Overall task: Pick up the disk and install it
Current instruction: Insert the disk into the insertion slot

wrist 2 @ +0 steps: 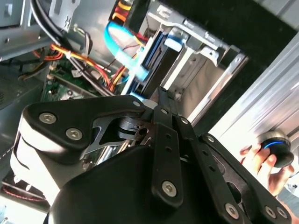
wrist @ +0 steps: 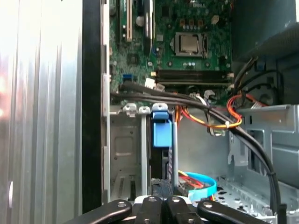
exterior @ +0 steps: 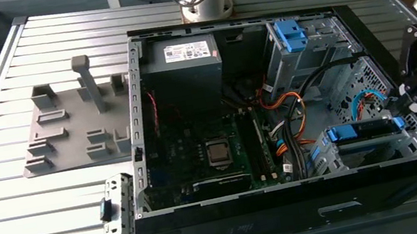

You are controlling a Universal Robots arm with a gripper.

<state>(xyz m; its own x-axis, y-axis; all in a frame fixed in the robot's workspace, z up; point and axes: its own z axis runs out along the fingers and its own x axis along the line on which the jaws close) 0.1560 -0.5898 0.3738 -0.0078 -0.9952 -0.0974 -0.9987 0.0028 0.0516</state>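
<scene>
The disk (exterior: 363, 129) stands on edge in the metal drive cage (exterior: 383, 148) at the front corner of the open computer case, on the exterior view's right. Its blue bracket tab (wrist: 160, 132) sticks up between the cage walls in the first wrist view, and its edge (wrist 2: 154, 53) shows beyond my fingers in the second wrist view. My gripper (exterior: 401, 102) hangs just outside the cage, close to the bracket's end. Its fingers (wrist 2: 161, 100) lie pressed together, shut, with nothing seen between them.
In the case are a grey power-supply box (exterior: 180, 64), a taller blue latch (exterior: 290, 33), the motherboard (exterior: 219, 152) and orange and black cables (exterior: 287, 107). A grey fixture plate (exterior: 74, 123) lies on the slatted table. A hand (wrist 2: 259, 161) rests on a round knob.
</scene>
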